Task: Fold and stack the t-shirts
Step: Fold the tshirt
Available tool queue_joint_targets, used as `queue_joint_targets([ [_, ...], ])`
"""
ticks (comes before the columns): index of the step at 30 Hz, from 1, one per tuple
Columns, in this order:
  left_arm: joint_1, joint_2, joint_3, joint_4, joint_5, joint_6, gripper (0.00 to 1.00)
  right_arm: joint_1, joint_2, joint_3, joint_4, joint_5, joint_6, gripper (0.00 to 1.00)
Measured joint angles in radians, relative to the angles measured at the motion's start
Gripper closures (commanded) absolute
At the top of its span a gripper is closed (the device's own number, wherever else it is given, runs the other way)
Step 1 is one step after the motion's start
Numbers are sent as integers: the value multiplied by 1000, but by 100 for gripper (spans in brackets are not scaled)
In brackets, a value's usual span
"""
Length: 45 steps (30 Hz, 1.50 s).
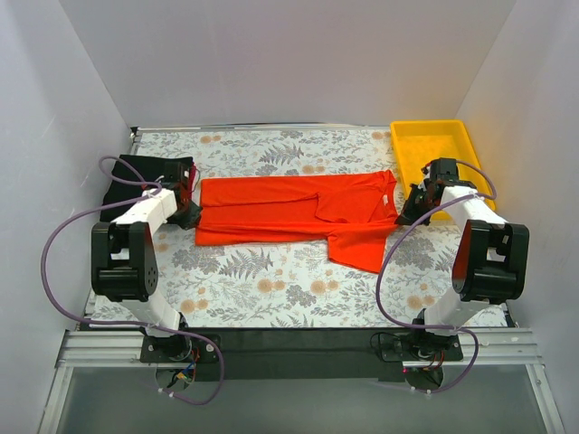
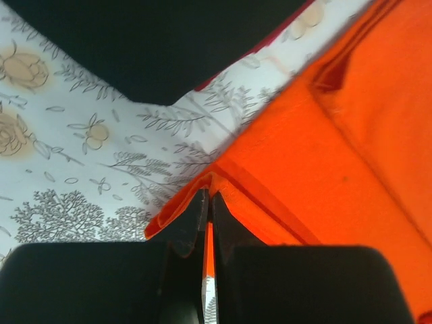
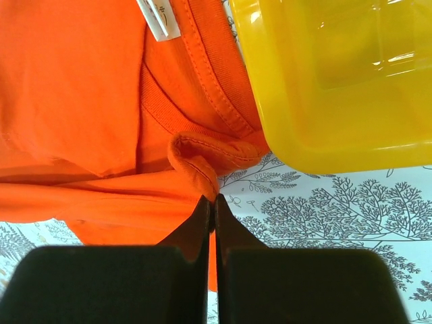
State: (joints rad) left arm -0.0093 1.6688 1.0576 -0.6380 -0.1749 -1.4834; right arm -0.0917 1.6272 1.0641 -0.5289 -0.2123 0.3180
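A: How far along?
B: 1 black t-shirt [image 1: 136, 178] lies folded at far left. The left gripper [image 1: 187, 210] is clamped tight on the hem corner of the orange-red t-shirt [image 1: 289, 212], which lies mid-table, half folded. The right gripper [image 1: 409, 210] pinches its neck end beside the yellow tray [image 1: 434, 145].
A: What's left?
B: Finishing the fold and stacking, I judge.

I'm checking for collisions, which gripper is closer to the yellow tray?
Right. The right gripper sits just beside the yellow tray, pinching the orange shirt at its collar end; the left gripper holds the opposite hem end, far away.
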Motion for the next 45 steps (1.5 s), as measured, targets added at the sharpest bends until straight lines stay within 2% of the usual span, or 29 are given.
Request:
queue_joint_targets([
  [7, 0, 23, 59, 34, 2, 25, 100, 0, 1, 0, 5, 0, 1, 99],
  [18, 0, 88, 61, 49, 2, 33, 100, 0, 11, 0, 27, 0, 15, 98],
  [19, 0, 89, 61, 50, 1, 33, 100, 0, 12, 0, 31, 0, 17, 97],
  [20, 0, 89, 61, 51, 2, 33, 99, 0, 12, 0, 32, 0, 19, 90],
  [22, 0, 89, 61, 57, 2, 36, 87, 0, 12, 0, 35, -3, 23, 78],
  [23, 0, 89, 61, 62, 1, 37, 82, 0, 12, 0, 36, -5, 23, 67],
  [24, 0, 89, 61, 64, 1, 42, 78, 0, 12, 0, 38, -5, 26, 62],
  [25, 0, 87, 61, 66, 1, 43, 66, 0, 12, 0, 40, -5, 24, 55],
  [27, -2, 79, 61, 67, 0, 52, 50, 0, 8, 0, 43, -7, 20, 50],
  [28, -7, 68, 61, 65, -2, 55, 33, 0, 1, -2, 47, -8, 18, 48],
  [30, -17, 31, 61, 63, -6, 66, 23, 2, -28, -19, 56, -12, 18, 48],
  [32, -38, -21, 61, 62, -13, 69, 19, 3, -77, -47, 61, -22, 18, 48],
  [37, -160, -162, 60, 55, -27, 75, 18, 16, -216, -142, 64, -51, 18, 48],
  [41, -317, -234, 31, 56, 1, 65, 18, 34, -281, -248, 87, -103, 20, 48],
  [45, -479, -220, 13, 55, 74, 43, 19, 48, -310, -356, 100, -144, 27, 48],
])
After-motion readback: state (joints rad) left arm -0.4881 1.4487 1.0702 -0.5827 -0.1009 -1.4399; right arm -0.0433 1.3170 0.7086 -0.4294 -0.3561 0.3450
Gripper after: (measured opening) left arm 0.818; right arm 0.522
